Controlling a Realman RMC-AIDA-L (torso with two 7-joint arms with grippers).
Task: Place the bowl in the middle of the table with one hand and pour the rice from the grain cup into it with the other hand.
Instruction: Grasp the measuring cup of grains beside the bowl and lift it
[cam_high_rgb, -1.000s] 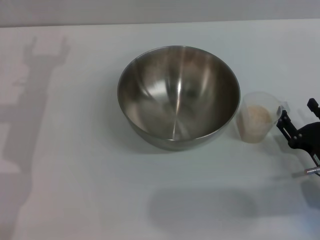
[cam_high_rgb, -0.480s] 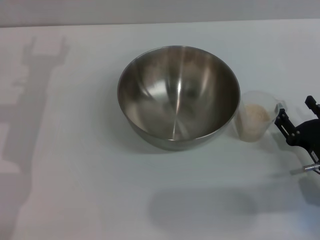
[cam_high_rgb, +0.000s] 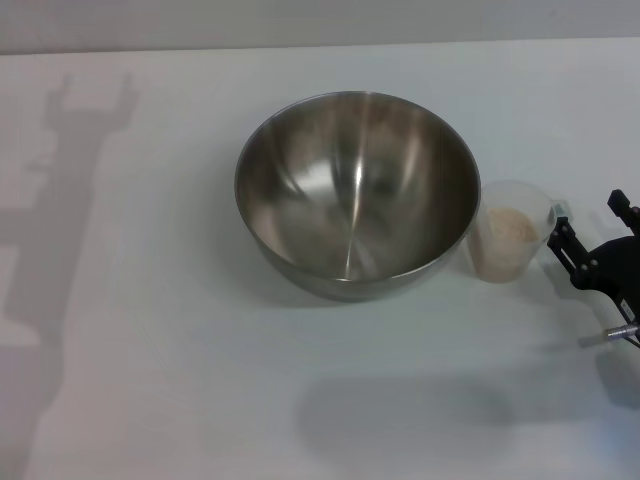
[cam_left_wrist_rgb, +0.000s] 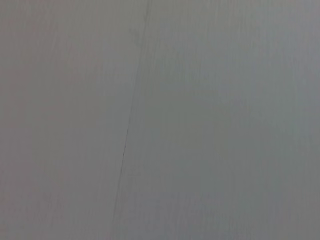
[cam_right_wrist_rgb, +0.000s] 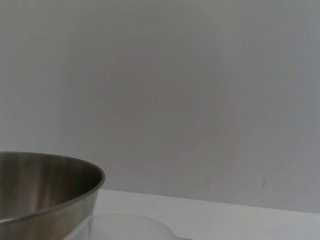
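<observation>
We found the steel mixing bowl (cam_high_rgb: 357, 190) centred, empty. At its three o'clock, our right gripper (cam_high_rgb: 590, 243), fingers spread, neared the grain cup (cam_high_rgb: 510, 243); clasping its handle seemed next.

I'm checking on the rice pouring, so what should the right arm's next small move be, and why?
Probably ease the right gripper a little further toward the grain cup to straddle its handle, then close. The cup stands upright beside the bowl, about half full of rice, with the open fingers just short of it. The bowl looks empty, so nothing is poured.
</observation>
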